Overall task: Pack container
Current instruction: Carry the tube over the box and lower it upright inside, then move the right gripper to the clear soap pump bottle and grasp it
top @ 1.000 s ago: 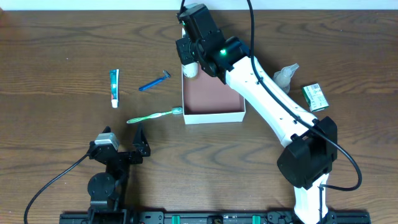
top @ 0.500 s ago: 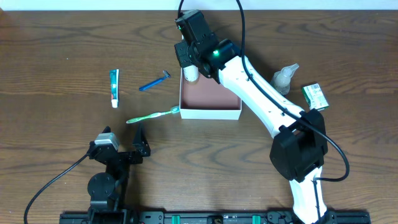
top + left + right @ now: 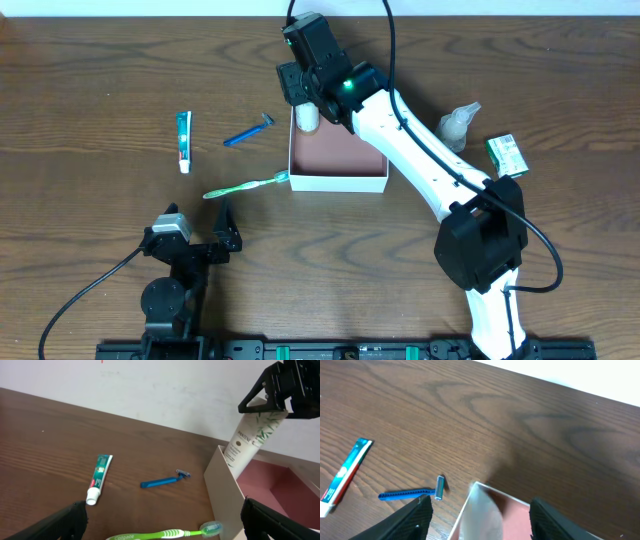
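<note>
Wooden table (image 3: pixel 100 60), container (image 3: pixel 340 160) corner beneath right hand (image 3: pixel 480 505), white tube (image 3: pixel 250 435) inside

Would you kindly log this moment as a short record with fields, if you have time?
container: open, on table, white tube leaning in its far-left corner
right tool: open, straddling the tube's top
left tool: open, empty, near the table's front edge
outside: toothbrush, razor, toothpaste to its left; clear bottle, soap box to its right

Toothpaste (image 3: pixel 184 141), blue razor (image 3: pixel 248 132) and green toothbrush (image 3: pixel 248 185) (all flat) lie apart on the table (image 3: pixel 80 200).
</note>
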